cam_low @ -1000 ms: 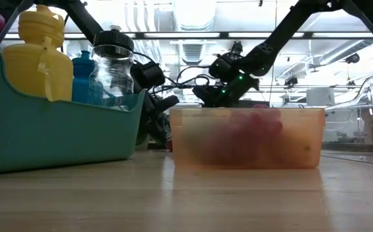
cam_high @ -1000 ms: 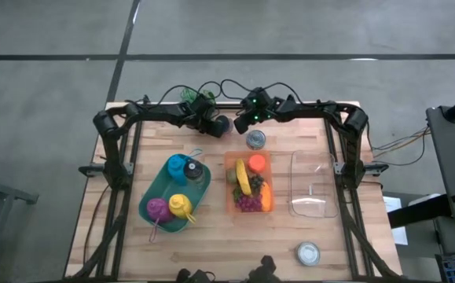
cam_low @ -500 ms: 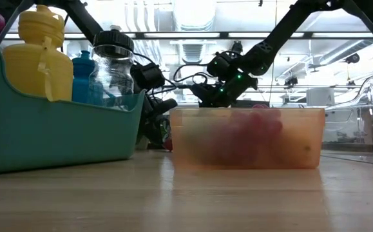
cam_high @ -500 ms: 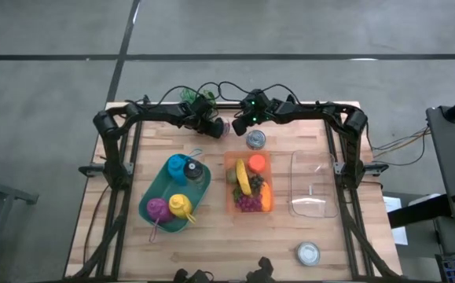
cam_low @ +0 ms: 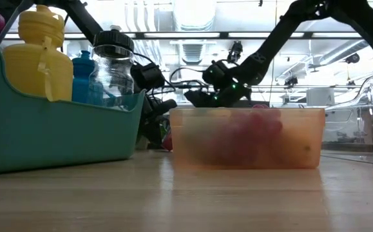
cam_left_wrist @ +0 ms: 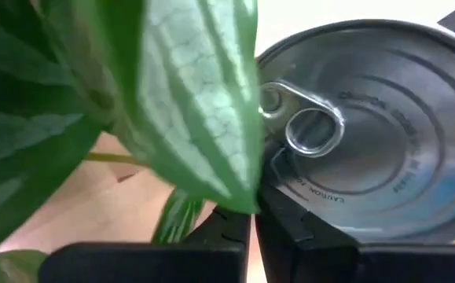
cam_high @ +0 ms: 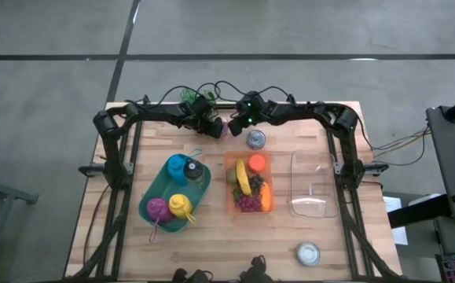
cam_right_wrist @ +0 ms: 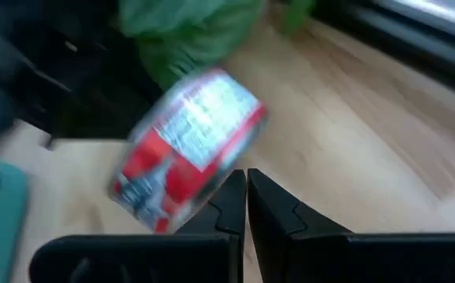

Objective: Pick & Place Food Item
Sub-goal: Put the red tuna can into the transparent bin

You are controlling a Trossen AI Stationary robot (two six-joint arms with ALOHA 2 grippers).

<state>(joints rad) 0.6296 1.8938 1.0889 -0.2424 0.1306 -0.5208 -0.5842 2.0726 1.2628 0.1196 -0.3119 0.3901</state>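
Right wrist view shows the red can (cam_right_wrist: 186,141) lying tilted on the table (cam_right_wrist: 353,134), just beyond the closed right gripper (cam_right_wrist: 247,185); the left gripper (cam_left_wrist: 255,208), also closed, holds the rim of its lid.

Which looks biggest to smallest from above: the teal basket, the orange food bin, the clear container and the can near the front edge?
1. Teal basket.
2. Clear container and orange food bin: too alike to rank.
3. Can, clearly the smallest.
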